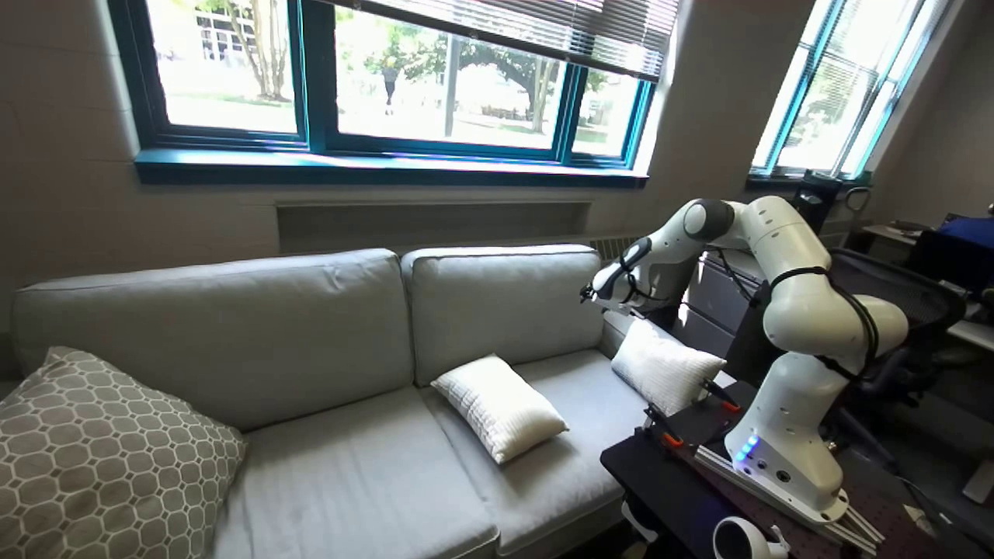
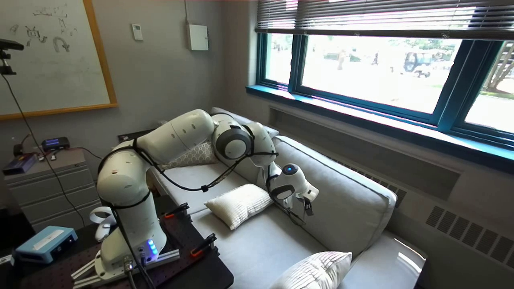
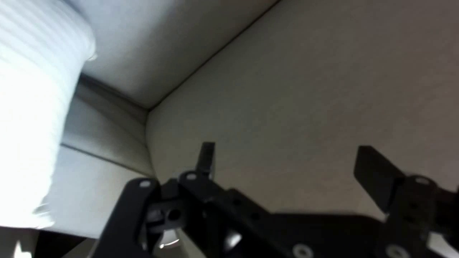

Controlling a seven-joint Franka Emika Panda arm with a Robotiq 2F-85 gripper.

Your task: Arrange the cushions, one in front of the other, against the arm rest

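Two cream-white cushions are on the sofa. A cushion lies tilted on the seat near the split between the seats. Its fellow cushion leans by the arm rest, and in the wrist view this cushion fills the left edge beside the arm rest. My gripper hangs above the seat, in front of the sofa back, apart from both cushions. In the wrist view the gripper has its fingers spread wide, with only sofa fabric beyond them.
A larger patterned cushion sits at the far end of the sofa. The back cushion rises close behind my gripper. A black table with orange-tipped clamps carries the arm's base, against the sofa front.
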